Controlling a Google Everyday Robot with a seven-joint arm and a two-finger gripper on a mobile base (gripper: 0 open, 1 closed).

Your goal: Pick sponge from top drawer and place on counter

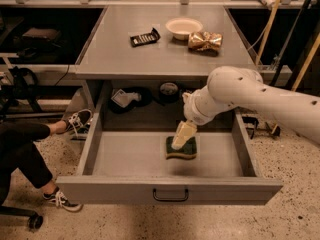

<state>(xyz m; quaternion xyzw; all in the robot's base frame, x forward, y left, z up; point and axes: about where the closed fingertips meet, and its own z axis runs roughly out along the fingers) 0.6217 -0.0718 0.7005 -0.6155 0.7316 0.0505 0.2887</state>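
Shoes [77,120], two of them on a seated person's feet, are seen at the far left, beside the top drawer [170,189]. On the counter [165,59], three things are counted from left to right: one black packet [144,37], one pale bowl [184,27] and one crinkled gold bag [205,41]. One drawer is pulled fully out below, and only one sponge [187,152] is found in it, lying flat on the drawer floor right of centre, green side up. Its long axis is laid roughly parallel to the drawer front. One gripper [178,144] is carried on the single arm [250,96], which is reached in from the right. The gripper is angled down and leftward, with its tip set over the sponge's left half, at or just above the top face. Whether the gripper is apart or together cannot be told. A short descent is judged to be all that is needed before a grasp.
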